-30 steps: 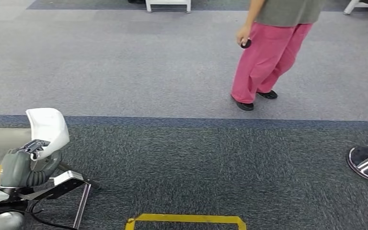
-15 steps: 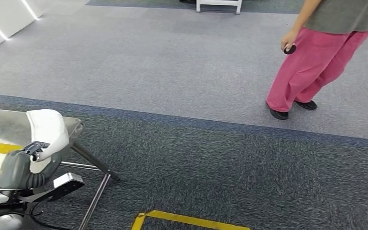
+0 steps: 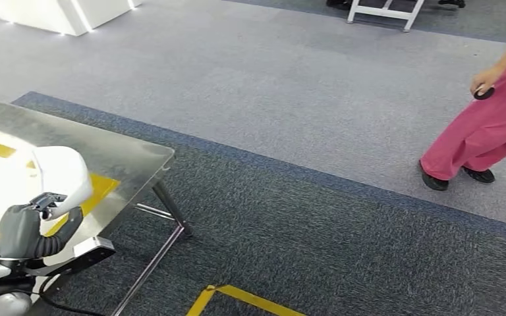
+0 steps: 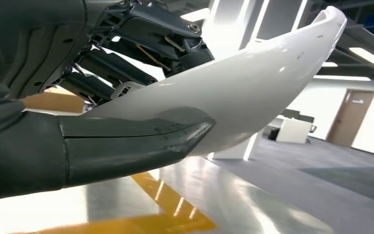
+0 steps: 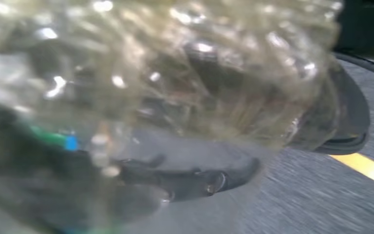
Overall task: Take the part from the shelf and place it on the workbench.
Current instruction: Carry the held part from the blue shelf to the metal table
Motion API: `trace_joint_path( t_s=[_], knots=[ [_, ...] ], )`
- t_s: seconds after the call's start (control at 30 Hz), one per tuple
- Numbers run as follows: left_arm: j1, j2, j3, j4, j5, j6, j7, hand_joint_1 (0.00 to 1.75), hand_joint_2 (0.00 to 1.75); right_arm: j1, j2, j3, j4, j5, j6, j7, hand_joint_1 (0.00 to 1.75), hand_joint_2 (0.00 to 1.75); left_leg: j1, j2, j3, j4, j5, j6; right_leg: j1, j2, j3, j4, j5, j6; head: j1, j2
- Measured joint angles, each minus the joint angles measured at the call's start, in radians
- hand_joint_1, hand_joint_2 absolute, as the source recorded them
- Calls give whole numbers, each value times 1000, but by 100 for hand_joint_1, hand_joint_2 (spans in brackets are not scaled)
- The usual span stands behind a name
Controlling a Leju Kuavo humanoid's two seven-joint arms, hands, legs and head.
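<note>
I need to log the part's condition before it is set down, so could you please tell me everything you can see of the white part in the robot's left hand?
The white part is a smooth, glossy, curved shell that looks like moulded plastic, with a rounded end and a few tiny dark specks near its tip. The left hand grips it, the thick grey thumb pressed along one face and the darker fingers behind the other. It is held above the metal workbench near its yellow stripe; it looks clear of the surface.

Curved white part (image 3: 62, 174) above workbench (image 3: 132, 161)
</note>
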Motion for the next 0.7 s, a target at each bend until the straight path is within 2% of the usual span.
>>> trace_joint_path(
  t_s=[0.03, 0.07, 0.1, 0.13, 0.17, 0.2, 0.23, 0.27, 0.3, 0.33, 0.4, 0.43, 0.47, 0.53, 0.57, 0.6, 0.63, 0.67, 0.7],
  knots=[
    [-1, 0, 0, 0, -4, 2, 0, 175, 175, 1, 0, 0, 1, 2, 2, 0, 0, 0, 0, -13, -1, 0, 0, 2, -1, 29, -35, 68, -30, 2, 4, 0],
    [-1, -1, 0, 0, -7, 4, 0, 175, 175, 2, 1, 0, 2, 4, 5, 0, 0, 0, 0, -26, -1, 0, 1, 4, -3, 43, -73, 137, -54, 4, 5, 0],
    [0, -1, 0, 0, -10, 4, 0, 175, 175, 3, 1, 0, 4, 5, 7, 0, 0, 0, 0, -39, -1, 1, 1, 4, -3, 49, -101, 182, -61, 5, 5, 0],
    [1, -1, 0, 0, -12, 4, 0, 175, 175, 4, 2, 1, 5, 6, 8, 0, 0, 0, 0, -54, -1, 1, 1, 4, -3, 51, -113, 191, -47, 5, 5, 0],
    [2, -2, 0, 0, -13, 5, 0, 175, 175, 5, 2, 1, 6, 7, 9, 0, 0, 0, 1, -69, 1, 1, 0, 3, -4, 54, -105, 159, -14, 5, 5, 0],
    [2, -2, 0, 0, -14, 5, 0, 175, 175, 5, 3, 2, 7, 8, 9, 0, 0, 0, 1, -83, 3, 2, 0, 2, -6, 63, -81, 94, 30, 4, 6, 0],
    [2, -2, 0, 0, -16, 6, 0, 175, 175, 5, 3, 2, 9, 8, 9, 1, 0, 0, 0, -97, 4, 2, -1, -1, -9, 86, -52, 25, 63, 3, 6, 0],
    [1, -1, 0, 0, -18, 7, 1, 175, 175, 5, 3, 2, 10, 8, 9, 0, 0, 0, 0, -109, 3, 4, -2, -5, -12, 106, -24, -34, 83, 1, 5, 0],
    [1, -1, 0, -1, -22, 7, 2, 175, 175, 5, 3, 2, 11, 8, 10, -1, 0, 0, 0, -121, 0, 5, -2, -10, -14, 121, -6, -71, 91, -2, 4, 0],
    [2, 0, 0, -1, -25, 8, 4, 175, 175, 4, 4, 2, 11, 7, 10, -3, 0, 0, 1, -133, -4, 6, 0, -17, -14, 127, 2, -84, 87, -5, 4, 0],
    [5, 1, 1, -1, -29, 9, 5, 175, 175, 2, 5, 2, 12, 7, 11, -5, 0, 0, 5, -149, -11, 5, 3, -29, -14, 104, 8, -91, 89, -16, 4, 0],
    [7, 3, 2, -1, -30, 10, 6, 175, 175, 1, 6, 2, 13, 7, 11, -4, 0, 0, 4, -134, -16, 14, -4, -35, -15, 91, 11, -95, 91, -23, 1, 0],
    [6, 5, 3, -1, -31, 11, 6, 175, 175, 1, 7, 2, 14, 8, 11, -4, 0, 0, 3, -109, -27, 39, -22, -40, -16, 78, 13, -99, 92, -29, -2, 0],
    [3, 7, 4, -1, -35, 14, 8, 175, 175, 3, 8, 3, 15, 7, 12, -3, 0, 0, 4, -48, -77, 148, -83, -49, -16, 50, 16, -102, 90, -38, -10, 0],
    [2, 7, 3, -1, -39, 15, 8, 175, 175, 4, 8, 4, 15, 7, 13, -3, 0, 0, 6, -34, -108, 212, -110, -54, -15, 35, 17, -102, 88, -39, -11, 0],
    [3, 7, 3, -1, -43, 16, 10, 175, 175, 5, 8, 4, 16, 7, 14, -3, 0, 0, 9, -28, -131, 259, -123, -57, -15, 21, 19, -102, 86, -40, -11, 0],
    [4, 7, 2, -1, -46, 17, 11, 175, 175, 5, 8, 4, 16, 7, 15, -3, 0, 0, 11, -24, -138, 274, -118, -60, -14, 7, 21, -101, 84, -39, -11, 0],
    [5, 7, 3, -1, -49, 18, 12, 175, 175, 5, 8, 4, 17, 7, 16, -3, 0, 0, 12, -20, -126, 249, -93, -60, -14, -6, 25, -101, 81, -37, -11, 0],
    [5, 7, 3, -1, -50, 19, 14, 175, 175, 5, 8, 4, 17, 7, 18, -3, 0, 0, 13, -11, -96, 191, -56, -59, -14, -19, 30, -101, 77, -35, -11, 0]
  ],
)
